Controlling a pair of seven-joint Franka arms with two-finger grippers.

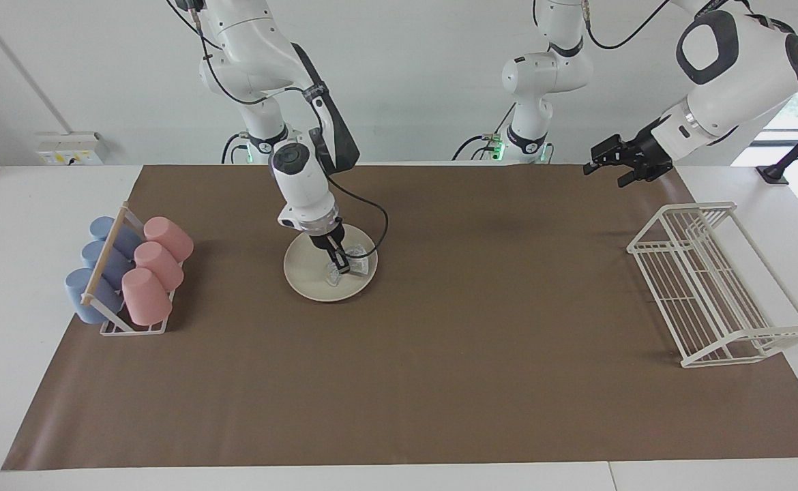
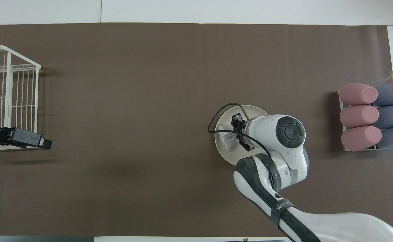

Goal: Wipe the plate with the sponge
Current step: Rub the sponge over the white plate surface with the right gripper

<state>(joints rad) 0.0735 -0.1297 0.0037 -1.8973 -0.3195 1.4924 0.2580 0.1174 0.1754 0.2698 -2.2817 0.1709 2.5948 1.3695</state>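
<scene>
On the brown mat (image 1: 440, 382), the right gripper (image 1: 340, 266) pinches the sponge (image 1: 357, 262) against the cream plate (image 1: 310, 276), which its arm partly hides from overhead. The left gripper (image 1: 610, 164), fingers spread, waits in the air above the white wire rack (image 1: 713, 286). Three pink cups (image 1: 153, 269) and three blue cups (image 1: 95, 273) fill a holder (image 1: 133, 327).

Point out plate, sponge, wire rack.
plate (image 1: 307, 273), facing view, bare surface toward the cups.
sponge (image 1: 359, 262), facing view, crinkled part beside the fingers.
wire rack (image 1: 713, 286), facing view, wire floor.
</scene>
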